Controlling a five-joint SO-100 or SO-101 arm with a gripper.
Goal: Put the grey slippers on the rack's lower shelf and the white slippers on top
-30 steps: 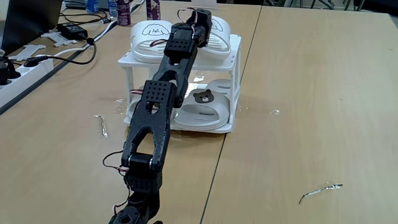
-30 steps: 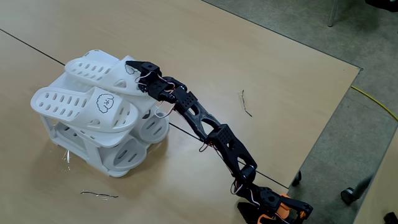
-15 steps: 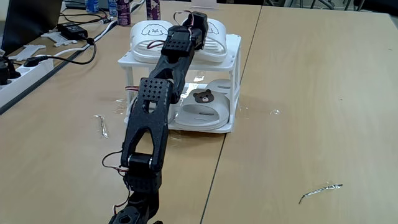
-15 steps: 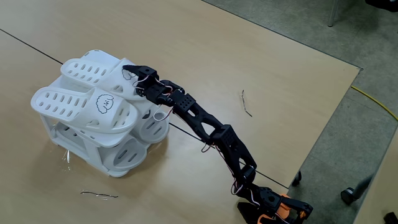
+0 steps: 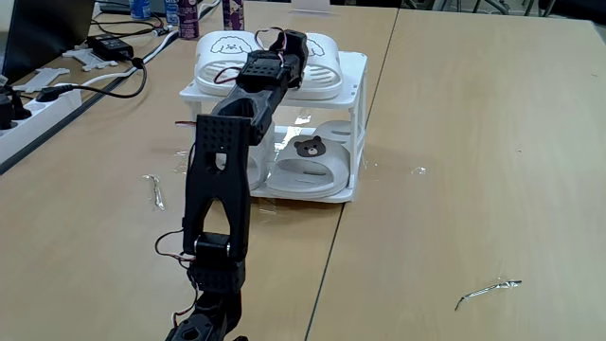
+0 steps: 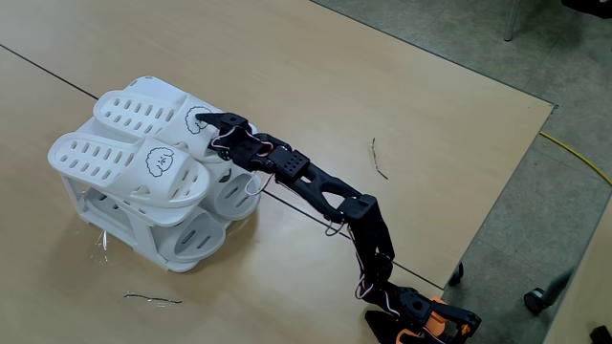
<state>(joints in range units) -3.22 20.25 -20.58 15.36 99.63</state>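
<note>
Atop the rack (image 6: 115, 215) both white slippers (image 6: 124, 158) now lie side by side; a second ago the far one sat skewed. The arm has folded lower, its gripper (image 6: 212, 124) at that slipper's heel, jaw gap and grasp unclear. Grey slippers (image 5: 308, 161) occupy the lower shelf (image 5: 333, 194). Bare table (image 5: 473, 142) surrounds the rack.

The arm (image 5: 220, 180) hides 1 of the grey slippers (image 5: 308, 161); pincer (image 6: 218, 126) jaw gap unclear.
</note>
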